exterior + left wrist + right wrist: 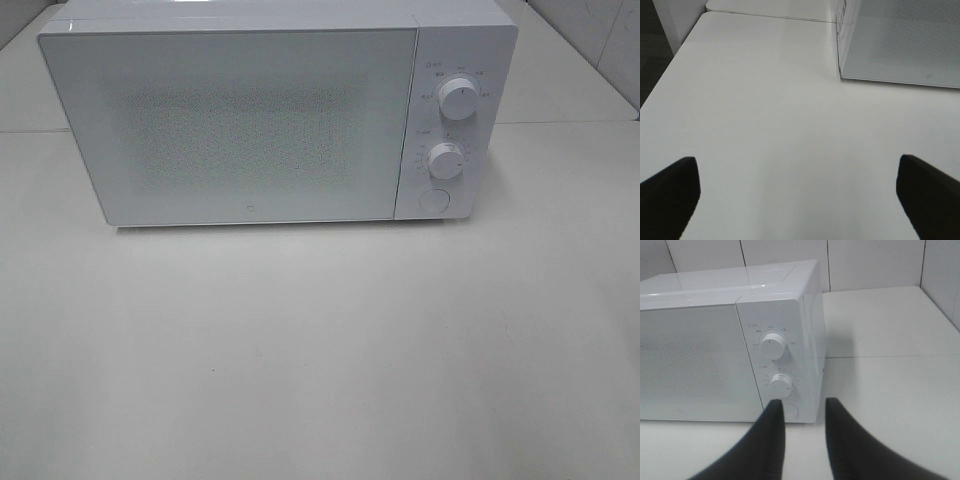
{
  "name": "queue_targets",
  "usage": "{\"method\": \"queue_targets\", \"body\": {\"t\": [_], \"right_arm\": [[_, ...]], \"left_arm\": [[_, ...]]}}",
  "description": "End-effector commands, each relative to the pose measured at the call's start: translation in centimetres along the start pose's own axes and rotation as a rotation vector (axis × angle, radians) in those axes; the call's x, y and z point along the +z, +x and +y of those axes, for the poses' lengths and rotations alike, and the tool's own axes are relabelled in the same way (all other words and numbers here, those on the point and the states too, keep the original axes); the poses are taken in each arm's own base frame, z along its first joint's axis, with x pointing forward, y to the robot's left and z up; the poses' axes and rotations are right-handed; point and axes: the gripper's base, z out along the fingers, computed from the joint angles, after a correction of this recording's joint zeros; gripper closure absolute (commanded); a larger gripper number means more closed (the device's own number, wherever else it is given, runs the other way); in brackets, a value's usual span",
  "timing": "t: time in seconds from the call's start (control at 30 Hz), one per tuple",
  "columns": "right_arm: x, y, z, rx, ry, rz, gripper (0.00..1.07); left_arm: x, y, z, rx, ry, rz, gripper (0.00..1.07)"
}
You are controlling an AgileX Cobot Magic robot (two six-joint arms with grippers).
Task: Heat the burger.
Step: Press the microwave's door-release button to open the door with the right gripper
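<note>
Exterior high view: the microwave [250,120] stands on the worktop [320,350] with its door [240,125] closed. Neither arm shows here, and you will find the burger in no view; whether it sits behind the speckled door cannot be told. Left wrist view: the left end effector [797,170] is spread wide over bare worktop, holding nothing, with the door's corner ahead and to one side. Right wrist view: the right end effector [804,405] has its fingers drawn near together with a narrow gap, pinching nothing. It points at the control panel, with the lower knob [781,385] just beyond its tips and the round button [791,411] partly hidden by one finger. The right arm appears nearer the controls.
</note>
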Motion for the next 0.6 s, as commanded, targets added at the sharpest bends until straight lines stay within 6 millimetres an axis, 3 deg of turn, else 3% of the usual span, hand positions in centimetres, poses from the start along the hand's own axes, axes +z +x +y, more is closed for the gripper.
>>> {"method": "queue_targets", "body": {"t": [0.03, 0.17, 0.23, 0.43, 0.53, 0.6], "right_arm": [[2.0, 0.1, 0.0, 0.145, -0.002, -0.007, 1.07], [3.6, 0.4, 0.0, 0.289, -0.005, 0.007, 1.07], [5.1, 0.5, 0.1, 0.472, -0.010, 0.003, 1.07], [7.8, 1.5, 0.1, 0.774, -0.008, 0.031, 1.07], [8.3, 1.9, 0.1, 0.813, -0.002, 0.045, 1.07], [10.0, 3.0, 0.1, 1.011, 0.005, 0.071, 1.07]], "left_arm": [[0.0, -0.1, 0.0, -0.001, -0.003, -0.017, 0.06], [0.0, -0.1, 0.0, -0.001, -0.003, -0.017, 0.06], [0.0, -0.1, 0.0, -0.001, -0.003, -0.017, 0.06], [0.0, -0.1, 0.0, -0.001, -0.003, -0.017, 0.06], [0.0, -0.1, 0.0, -0.001, -0.003, -0.017, 0.06], [0.0, -0.1, 0.0, -0.001, -0.003, -0.017, 0.06]]}}
